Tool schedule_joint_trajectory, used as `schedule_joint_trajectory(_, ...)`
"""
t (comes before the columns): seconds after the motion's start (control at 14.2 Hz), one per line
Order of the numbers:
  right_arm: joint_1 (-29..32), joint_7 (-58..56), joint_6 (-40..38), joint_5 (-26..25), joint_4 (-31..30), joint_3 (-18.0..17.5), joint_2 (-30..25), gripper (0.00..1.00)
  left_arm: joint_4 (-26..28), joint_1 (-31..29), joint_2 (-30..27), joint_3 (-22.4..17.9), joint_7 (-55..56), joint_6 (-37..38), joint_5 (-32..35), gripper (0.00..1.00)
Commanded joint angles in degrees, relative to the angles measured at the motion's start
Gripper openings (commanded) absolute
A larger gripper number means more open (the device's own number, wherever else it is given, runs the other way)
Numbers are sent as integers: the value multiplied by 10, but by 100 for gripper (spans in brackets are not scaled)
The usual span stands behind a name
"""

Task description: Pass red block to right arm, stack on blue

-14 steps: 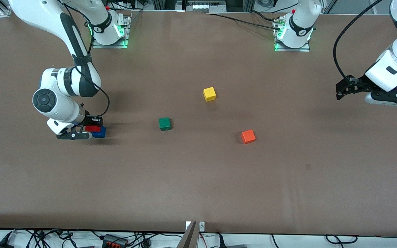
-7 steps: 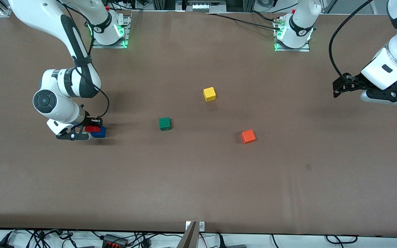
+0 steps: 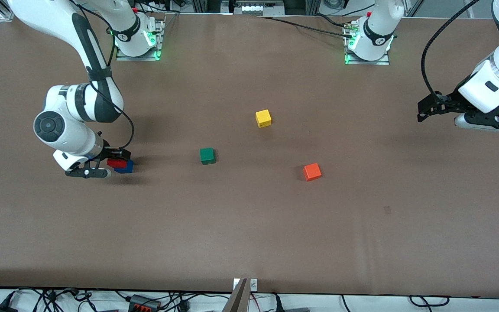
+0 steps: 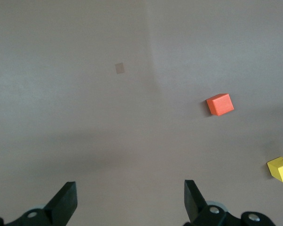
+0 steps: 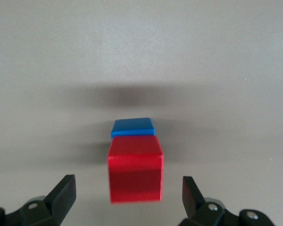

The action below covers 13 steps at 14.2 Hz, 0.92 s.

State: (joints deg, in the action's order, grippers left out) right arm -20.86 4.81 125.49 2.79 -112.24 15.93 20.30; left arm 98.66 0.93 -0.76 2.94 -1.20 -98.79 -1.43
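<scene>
The red block [image 3: 116, 163] [image 5: 135, 174] rests on top of the blue block [image 3: 126, 167] [image 5: 133, 127] near the right arm's end of the table. Only a strip of blue shows past the red one. My right gripper [image 3: 111, 163] [image 5: 128, 184] is open, its fingers standing on either side of the red block with a gap on both sides. My left gripper [image 3: 423, 113] [image 4: 130, 189] waits open in the air over the left arm's end of the table, holding nothing.
A green cube [image 3: 207, 155] lies mid-table. A yellow cube [image 3: 263, 118] [image 4: 279, 169] sits farther from the front camera. An orange cube [image 3: 312, 171] [image 4: 220, 104] lies toward the left arm's end.
My right gripper has opened and let go of the red block, which stays on the blue one; its arm drew back a little. The left gripper shifted slightly.
</scene>
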Motion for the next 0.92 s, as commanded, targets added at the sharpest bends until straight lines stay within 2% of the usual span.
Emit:
schedule_joint_trajectory(0.0,4,7,-126,-6,86,-1,-21,100,-7,-2,-5,3,-1,11,-7,100)
schedule_joint_trajectory(0.14,6,8,-218,-6,174,5,-20,100,-7,-3,-5,3,-1,11,-7,100)
schedule_joint_trajectory(0.35,5,-2,-270,-9,251,17,-21,100,-7,-2,-5,3,-1,11,-7,100)
schedule_joint_trajectory(0.49,6,-3,-289,-8,287,24,-23,100,-7,-2,-5,4,-1,11,-7,100)
schedule_joint_trajectory(0.85,13,-2,-300,-3,331,37,-23,100,-7,-1,-5,4,-1,12,-7,100)
